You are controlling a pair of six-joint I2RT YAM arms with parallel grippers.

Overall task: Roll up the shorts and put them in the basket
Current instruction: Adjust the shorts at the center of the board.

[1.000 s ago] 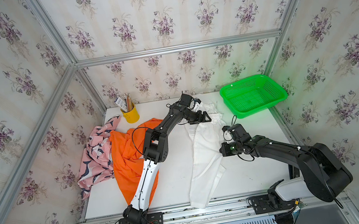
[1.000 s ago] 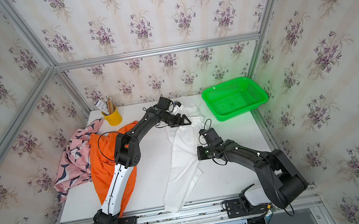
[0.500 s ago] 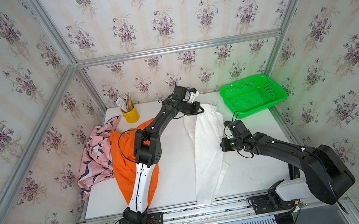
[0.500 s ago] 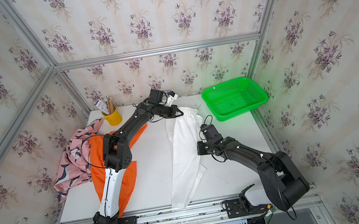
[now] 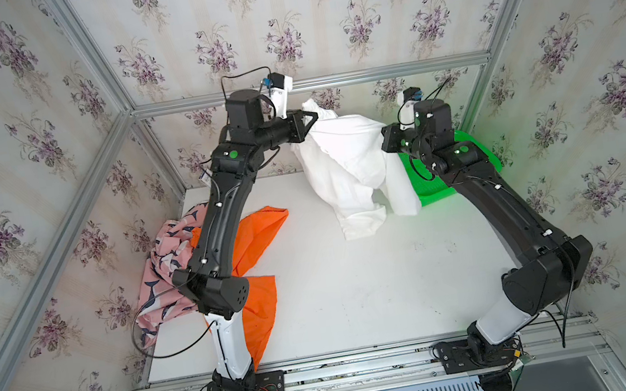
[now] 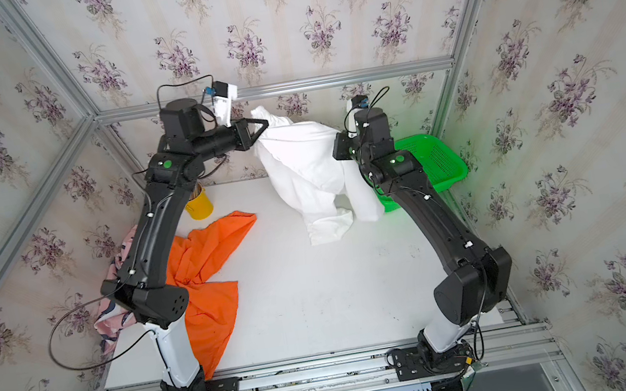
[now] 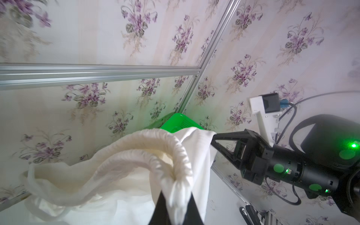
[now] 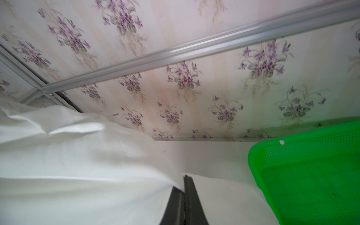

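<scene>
Left arm (image 5: 219,219) and right arm (image 5: 503,210) now raised high, left fingers (image 7: 159,212) and right fingers (image 8: 190,194) pinching white shorts (image 5: 343,158)

Robot test cell, floral-papered wall panels (image 5: 275,13) in aluminium framing (image 5: 307,84), white worktop (image 5: 358,282), arms bolted to rails (image 5: 350,371)

Pink whale shorts (image 6: 111,319) mostly behind left arm (image 6: 153,237); green basket (image 6: 443,162) partly behind white shorts (image 6: 298,165), right arm (image 6: 431,208).

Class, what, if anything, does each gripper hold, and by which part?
The left gripper is shut on the white shorts at their gathered waistband. The right gripper pinches the same shorts at a flat upper edge; which part cannot be told.
</scene>
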